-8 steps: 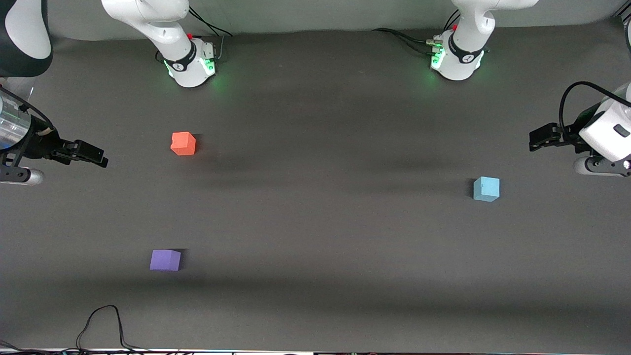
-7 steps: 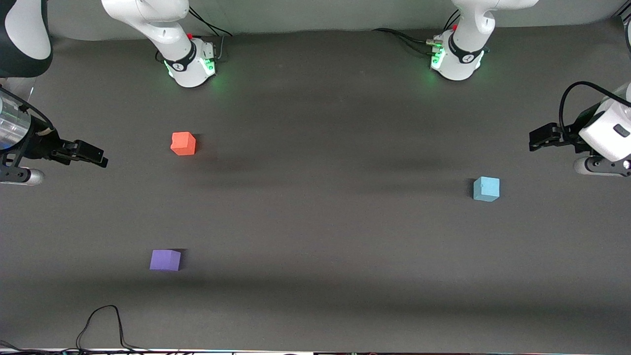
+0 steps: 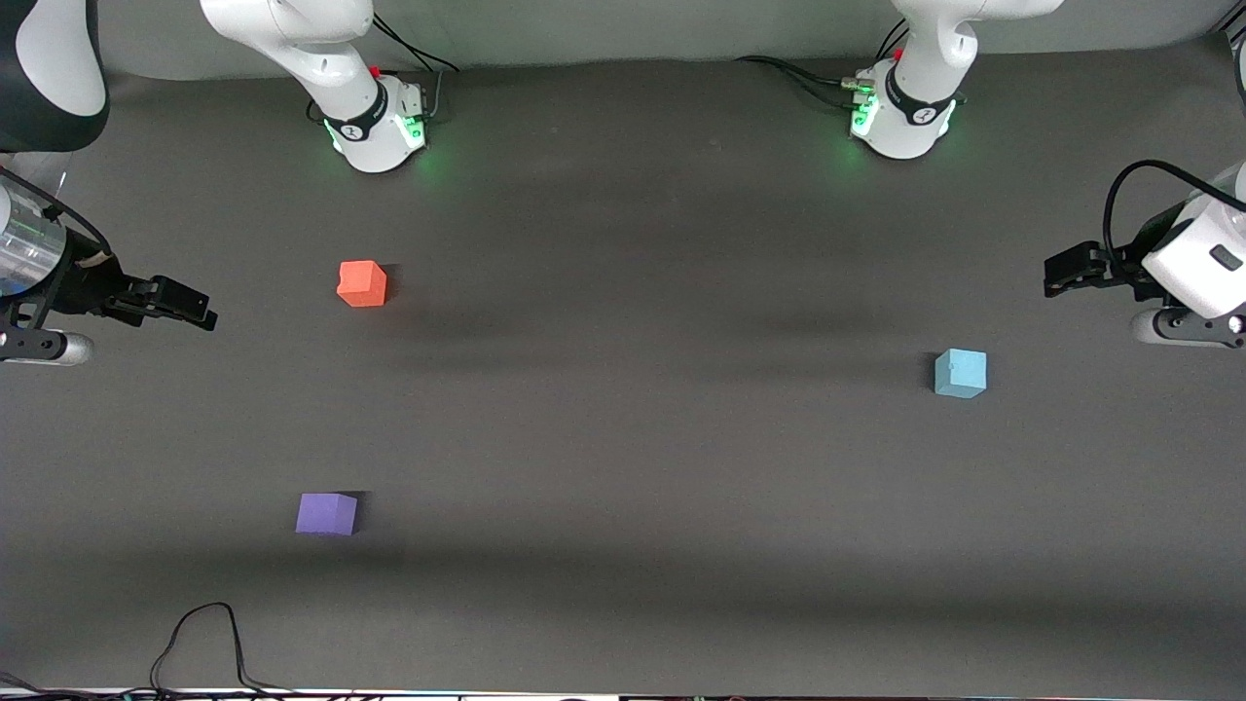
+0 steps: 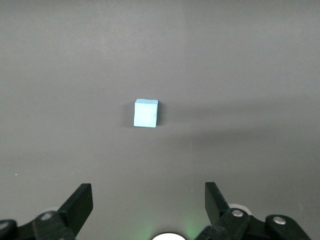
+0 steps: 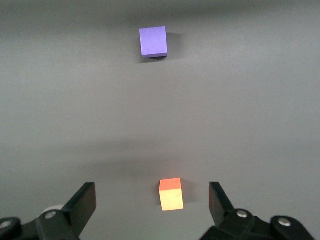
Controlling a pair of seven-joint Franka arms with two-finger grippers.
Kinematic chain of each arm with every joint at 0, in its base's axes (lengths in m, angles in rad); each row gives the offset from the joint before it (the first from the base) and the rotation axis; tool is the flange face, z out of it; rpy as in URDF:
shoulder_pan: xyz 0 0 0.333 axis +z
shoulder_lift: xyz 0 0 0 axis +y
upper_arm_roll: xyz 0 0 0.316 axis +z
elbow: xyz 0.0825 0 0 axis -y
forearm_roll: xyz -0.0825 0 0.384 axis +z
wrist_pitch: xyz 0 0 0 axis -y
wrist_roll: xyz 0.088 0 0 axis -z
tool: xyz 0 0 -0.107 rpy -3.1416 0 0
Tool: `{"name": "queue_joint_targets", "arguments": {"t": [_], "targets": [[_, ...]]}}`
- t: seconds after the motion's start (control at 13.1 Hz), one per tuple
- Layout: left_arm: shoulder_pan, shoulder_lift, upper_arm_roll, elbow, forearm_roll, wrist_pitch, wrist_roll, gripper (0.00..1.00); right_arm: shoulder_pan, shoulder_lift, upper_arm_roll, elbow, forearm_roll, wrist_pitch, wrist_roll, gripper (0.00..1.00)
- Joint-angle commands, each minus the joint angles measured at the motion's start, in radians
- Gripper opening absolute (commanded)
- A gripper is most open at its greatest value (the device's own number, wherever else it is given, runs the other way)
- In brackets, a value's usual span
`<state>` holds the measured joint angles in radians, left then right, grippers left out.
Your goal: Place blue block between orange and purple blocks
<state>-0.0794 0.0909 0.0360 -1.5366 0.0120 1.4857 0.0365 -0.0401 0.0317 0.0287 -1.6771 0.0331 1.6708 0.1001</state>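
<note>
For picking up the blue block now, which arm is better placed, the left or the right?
Probably the left. Its open tool is near the blue block, which its wrist view shows straight ahead. The right tool, also open, waits near the orange block and purple block.

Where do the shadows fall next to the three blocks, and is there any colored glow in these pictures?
Front view: soft shadows beside the orange block, purple block and blue block, green glow at both arm bases. Left wrist view: a broad dim band runs from the blue block.

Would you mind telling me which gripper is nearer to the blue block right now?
Left. The left gripper hangs open at its own end of the table, near the blue block. The right gripper hangs open at the right arm's end, near the orange block.
</note>
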Motion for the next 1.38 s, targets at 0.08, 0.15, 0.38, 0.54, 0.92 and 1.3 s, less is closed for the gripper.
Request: {"name": "queue_joint_targets", "arguments": {"t": [0.08,0.15,0.38,0.54,0.92,1.3], "targets": [[0.019,-0.054,0.028,-0.069,0.005,0.001,0.092,1.00,0.006,-0.010,-0.004,-0.004,-0.007,0.009,-0.010,1.00],[0.029,-0.109,0.030,-0.144,0.006,0.039,0.100,1.00,0.006,-0.010,-0.004,-0.004,-0.007,0.009,-0.008,1.00],[0.029,-0.258,0.031,-0.362,0.025,0.152,0.102,1.00,0.006,-0.010,-0.004,-0.004,-0.006,0.009,-0.008,1.00],[0.027,-0.278,0.030,-0.407,0.025,0.171,0.100,1.00,0.006,-0.009,-0.006,-0.004,-0.004,0.009,-0.010,1.00],[0.029,-0.246,0.030,-0.601,0.025,0.416,0.102,1.00,0.005,-0.009,-0.006,-0.004,0.005,0.009,-0.010,1.00],[0.027,-0.085,0.030,-0.728,0.039,0.709,0.112,1.00,0.005,-0.009,-0.006,-0.004,0.007,0.009,-0.008,1.00]]}}
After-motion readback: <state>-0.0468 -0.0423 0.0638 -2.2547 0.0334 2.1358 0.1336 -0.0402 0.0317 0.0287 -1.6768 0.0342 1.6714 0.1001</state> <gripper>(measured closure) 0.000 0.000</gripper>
